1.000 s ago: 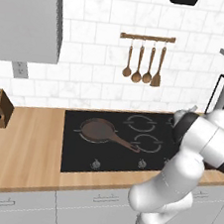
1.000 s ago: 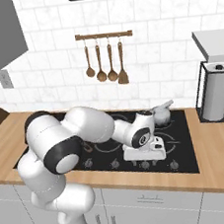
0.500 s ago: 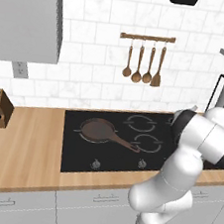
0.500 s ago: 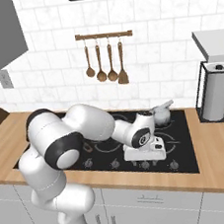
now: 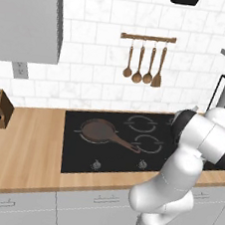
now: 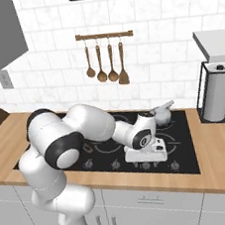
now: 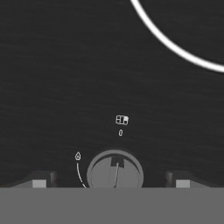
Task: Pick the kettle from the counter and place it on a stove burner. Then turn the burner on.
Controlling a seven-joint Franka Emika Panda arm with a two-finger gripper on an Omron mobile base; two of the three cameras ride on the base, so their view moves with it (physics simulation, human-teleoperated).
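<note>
Now the gripper [image 7: 115,180] is hovering spread open around a grey burner knob [image 7: 115,171] on the black cooktop [image 6: 186,148], while the kettle [image 6: 160,114] is sitting on a rear burner.

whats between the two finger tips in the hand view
A round grey stove knob sits on the black cooktop, centred between the two finger tips of the gripper, which stand apart on either side of it.

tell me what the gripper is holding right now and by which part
Nothing. The gripper is open, its fingertips either side of a stove knob without touching it. The kettle sits free on a rear burner.
</note>
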